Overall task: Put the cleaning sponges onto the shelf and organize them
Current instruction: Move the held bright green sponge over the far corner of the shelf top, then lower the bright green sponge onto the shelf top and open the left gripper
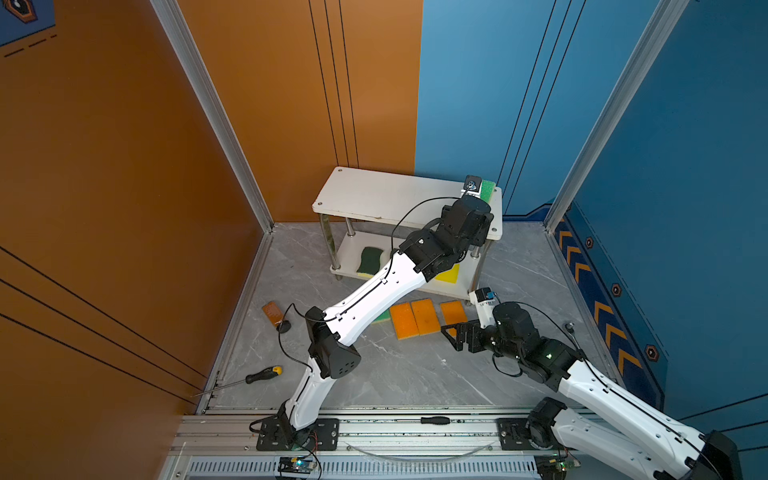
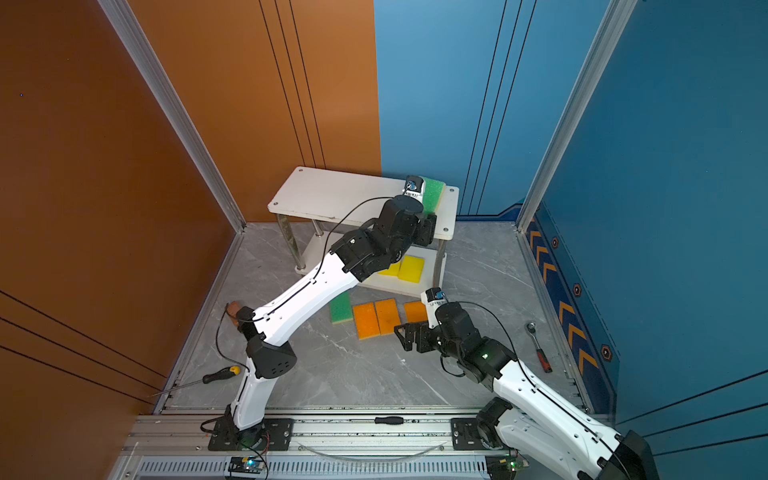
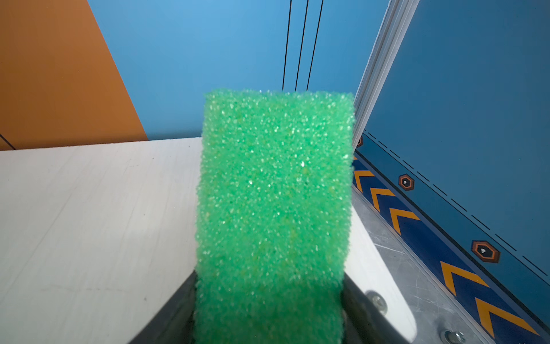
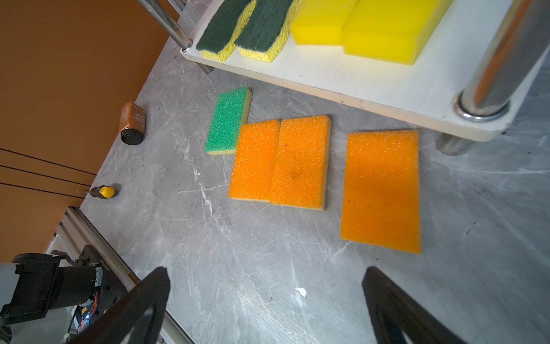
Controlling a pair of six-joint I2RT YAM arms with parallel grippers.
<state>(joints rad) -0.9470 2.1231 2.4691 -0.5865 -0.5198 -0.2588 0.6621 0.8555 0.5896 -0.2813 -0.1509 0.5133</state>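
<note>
While left gripper (image 3: 268,315) clamps green sponge (image 3: 275,184) over shelf (image 3: 89,223) | right gripper (image 4: 265,280) open above orange sponges (image 4: 300,162) | screwdriver (image 1: 264,374) aside

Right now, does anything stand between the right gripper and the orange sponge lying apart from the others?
Nothing visible does: the right gripper is open over bare grey tabletop, the orange sponge just ahead.

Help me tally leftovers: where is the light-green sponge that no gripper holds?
In a top view the sponge lies on the floor in front of the shelf, left of the orange sponges, partly under the left arm.
</note>
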